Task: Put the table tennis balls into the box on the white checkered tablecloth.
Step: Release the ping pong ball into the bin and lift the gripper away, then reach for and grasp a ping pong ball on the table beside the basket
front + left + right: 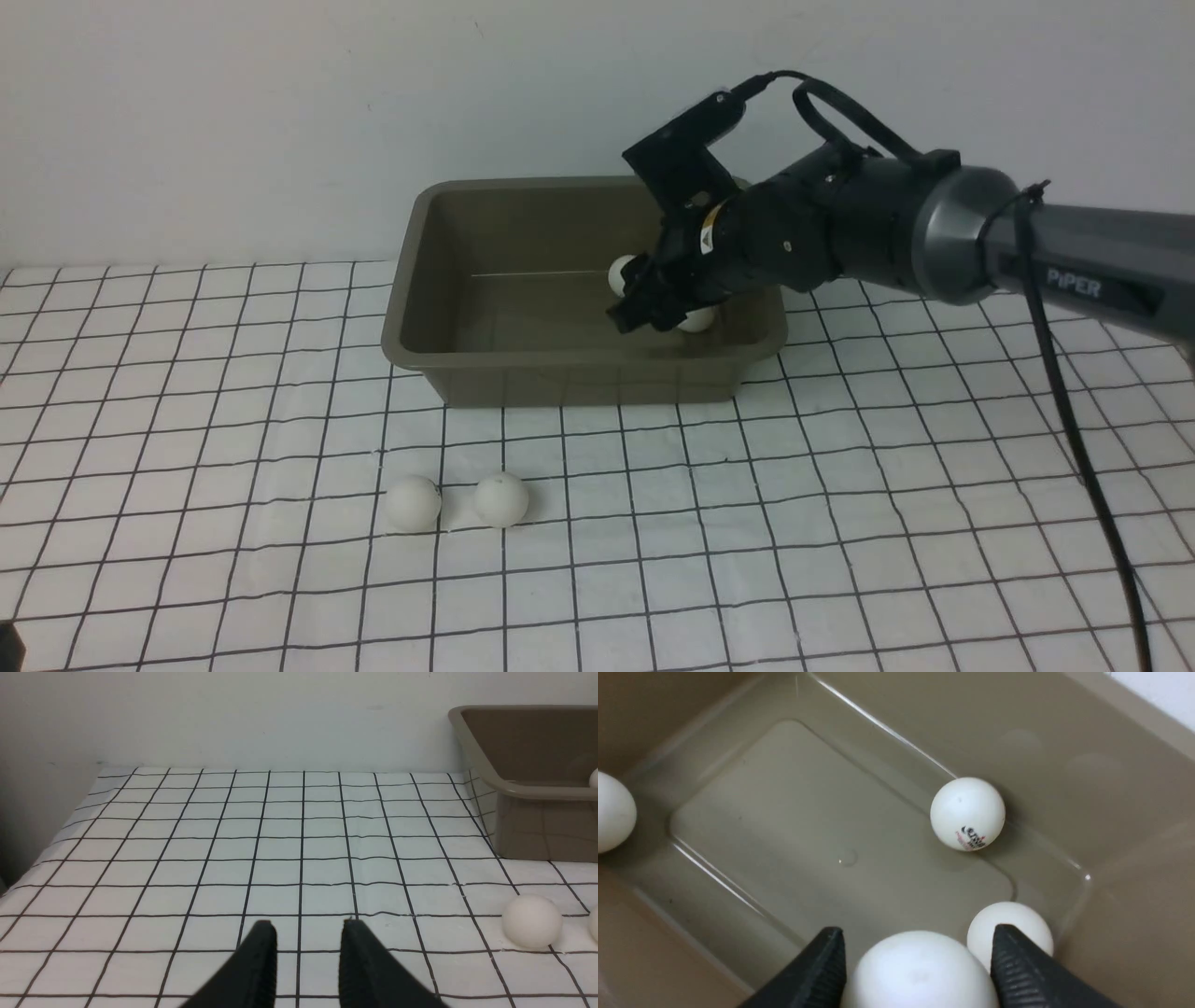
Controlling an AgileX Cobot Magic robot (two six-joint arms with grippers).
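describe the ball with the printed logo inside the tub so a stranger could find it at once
Find the olive-brown box on the checkered tablecloth, where the right gripper reaches in. Inside, the logo ball lies alone at the floor's edge, clear of the gripper. Unlike the other balls in there, it shows a dark and red printed logo.

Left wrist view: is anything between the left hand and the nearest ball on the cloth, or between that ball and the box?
Nothing visible. Only bare tablecloth lies between the left hand and the nearest ball. From there to the box, only its own near wall has to be cleared.
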